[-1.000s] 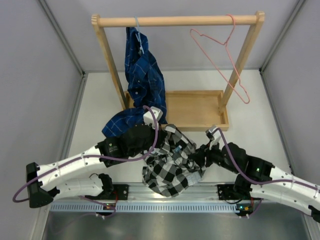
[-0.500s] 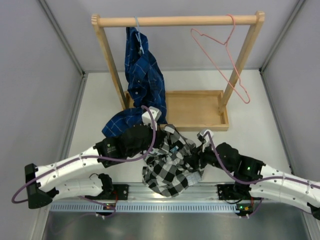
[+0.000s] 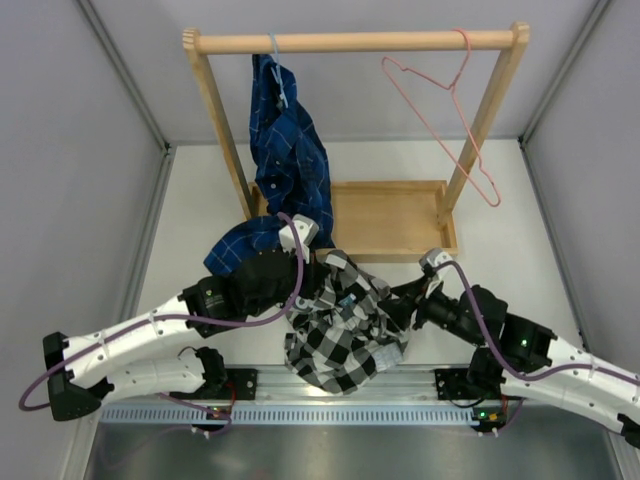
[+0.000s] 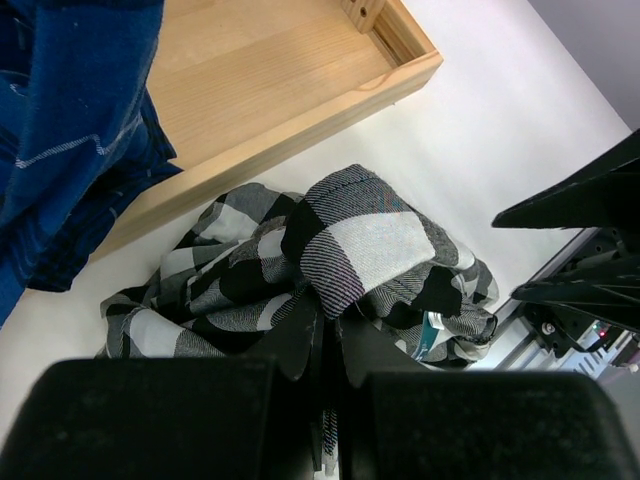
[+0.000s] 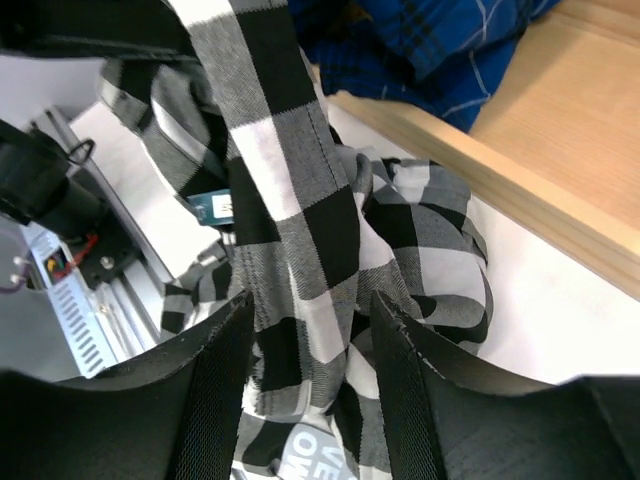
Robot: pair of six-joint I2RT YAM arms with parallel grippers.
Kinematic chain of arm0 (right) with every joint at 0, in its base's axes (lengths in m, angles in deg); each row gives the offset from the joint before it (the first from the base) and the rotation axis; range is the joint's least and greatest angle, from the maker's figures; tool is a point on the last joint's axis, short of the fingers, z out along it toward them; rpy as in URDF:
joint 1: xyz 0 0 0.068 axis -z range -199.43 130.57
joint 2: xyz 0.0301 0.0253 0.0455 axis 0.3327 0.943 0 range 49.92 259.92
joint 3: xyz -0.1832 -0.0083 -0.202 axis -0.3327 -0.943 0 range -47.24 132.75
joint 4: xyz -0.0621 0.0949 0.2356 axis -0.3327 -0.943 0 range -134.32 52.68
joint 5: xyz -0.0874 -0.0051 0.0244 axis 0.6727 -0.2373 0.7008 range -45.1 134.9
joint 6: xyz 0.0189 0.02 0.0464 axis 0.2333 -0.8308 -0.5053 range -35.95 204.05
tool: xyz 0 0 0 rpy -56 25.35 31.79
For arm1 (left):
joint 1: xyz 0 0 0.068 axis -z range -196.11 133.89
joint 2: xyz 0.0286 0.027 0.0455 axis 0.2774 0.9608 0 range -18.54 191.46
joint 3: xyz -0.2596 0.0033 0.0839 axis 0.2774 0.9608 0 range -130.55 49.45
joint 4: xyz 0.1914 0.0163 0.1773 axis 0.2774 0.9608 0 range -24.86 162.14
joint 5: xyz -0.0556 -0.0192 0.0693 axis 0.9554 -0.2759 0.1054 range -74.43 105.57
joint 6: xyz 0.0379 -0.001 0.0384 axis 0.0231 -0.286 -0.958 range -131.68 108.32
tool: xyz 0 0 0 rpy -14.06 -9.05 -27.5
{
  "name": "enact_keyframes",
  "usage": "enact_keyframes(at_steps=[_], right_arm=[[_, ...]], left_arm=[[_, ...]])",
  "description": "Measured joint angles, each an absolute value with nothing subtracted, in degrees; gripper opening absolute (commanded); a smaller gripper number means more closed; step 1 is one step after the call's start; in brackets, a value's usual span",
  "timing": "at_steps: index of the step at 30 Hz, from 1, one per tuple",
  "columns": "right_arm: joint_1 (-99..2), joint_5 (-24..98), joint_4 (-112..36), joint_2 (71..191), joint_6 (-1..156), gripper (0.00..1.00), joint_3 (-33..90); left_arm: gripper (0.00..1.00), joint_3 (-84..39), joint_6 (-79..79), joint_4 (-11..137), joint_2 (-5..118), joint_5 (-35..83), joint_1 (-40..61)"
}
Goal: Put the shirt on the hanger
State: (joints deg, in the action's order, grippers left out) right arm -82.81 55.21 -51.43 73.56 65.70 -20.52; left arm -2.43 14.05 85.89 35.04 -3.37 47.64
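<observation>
Clearly the pick-up and sorting-out of the garment is the step in hand. In the left wrist view the left gripper point(image 4: 323, 338) is pinched tight on a raised fold of the shirt point(image 4: 340, 245), the rest of the cloth sagging in a heap onto the bench point(image 4: 480, 150) below it. In the right wrist view the right gripper point(image 5: 308, 310) is spread wide, a hanging strip of check running between its fingers point(image 5: 215, 385) but not clamped by them. From above, the shirt point(image 3: 345, 335) lies bunched between the two arms at about 6 o'clock on the bench, just in front of the wooden tray point(image 3: 395, 215) of the rack. The hanger point(image 3: 462, 120) hangs bare from the top rail point(image 3: 355, 42) at about 1 o'clock from the shirt, well apart from it; the dark blue plaid shirt point(image 3: 285, 150) hangs at about 11 o'clock. Next, I judge, the right gripper needs to close on that strip so the two arms can spread the cloth and find the neck opening before carrying it to the wire.
</observation>
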Motion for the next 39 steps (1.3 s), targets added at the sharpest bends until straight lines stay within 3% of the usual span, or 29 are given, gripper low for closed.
enact_keyframes(at_steps=[7,9,11,13,14,15,23,34,39], right_arm=[[-82.81,52.39,-48.92,83.94,67.60,0.45,-19.45],[-82.81,51.25,-47.63,86.81,68.06,0.35,-19.28],[-82.81,50.70,-46.71,88.77,68.67,0.13,-19.28],[-82.81,50.66,-45.82,89.78,68.89,0.11,-19.28],[-82.81,50.84,-45.44,89.87,68.96,0.01,-19.28],[-82.81,51.12,-45.27,89.82,69.15,0.00,-19.28],[-82.81,53.85,-48.15,85.87,70.25,0.00,-14.47],[-82.92,54.31,-58.78,89.98,76.65,0.00,22.69],[-83.00,60.17,-61.60,91.16,73.09,0.00,15.39]], left_arm=[[0.00,-2.43,13.88,86.00,34.82,-2.87,47.64],[0.00,-2.43,13.88,86.07,34.82,-2.78,47.64],[0.00,-2.43,13.88,86.18,34.82,-2.72,47.64],[0.00,-2.43,13.88,86.20,34.82,-2.72,47.64],[0.00,-2.43,13.86,86.18,34.80,-2.72,47.64],[0.00,-2.43,13.86,86.20,34.78,-2.74,47.64],[0.00,-3.33,13.18,86.97,32.49,-3.63,47.64],[0.00,-16.81,8.59,85.68,28.49,1.00,47.95],[0.00,-11.76,11.26,84.39,29.10,-2.32,47.82]])
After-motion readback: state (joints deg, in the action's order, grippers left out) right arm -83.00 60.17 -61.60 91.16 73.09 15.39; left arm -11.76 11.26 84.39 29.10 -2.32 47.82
